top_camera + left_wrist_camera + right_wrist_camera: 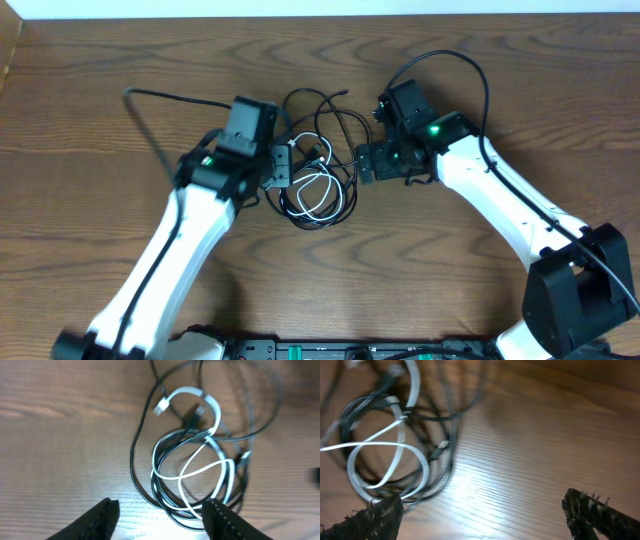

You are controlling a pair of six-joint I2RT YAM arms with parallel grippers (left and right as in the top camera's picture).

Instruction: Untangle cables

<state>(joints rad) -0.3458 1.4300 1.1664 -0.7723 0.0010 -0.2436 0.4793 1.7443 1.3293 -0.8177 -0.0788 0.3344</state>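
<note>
At the near edge sit the black, blocky arm bases. From them the left arm (pixel 180 245) and the right arm (pixel 500 200) reach away in smooth white shells with black joints, each showing a small green light. They lean inward over a table (pixel 80 150) of brown wood with a strong, wavy grain and a slight sheen.

The left gripper (pixel 161 506) has its matte black fingers about half open and grips nothing. The near curve of the tangle lies on the wood between the tips. The right gripper (pixel 485 510) stands wide open and empty, its black fingers (pixel 592 510) ridged along the inner edge, with the tangle off to their left.

The cables (pixel 318 165) lie in a heap on the table between the two grippers. A white cable (pixel 200 467) coils in flat, rounded loops and ends in a small silvery plug (pixel 160 406). Thin, glossy black cables (pixel 137 460) wind through and around it in wider, looser rings.

Farther off, the black loops open out toward the far side. A thicker black cord (pixel 150 100) arcs away from the left arm, and another (pixel 470 70) arches over the right.
</note>
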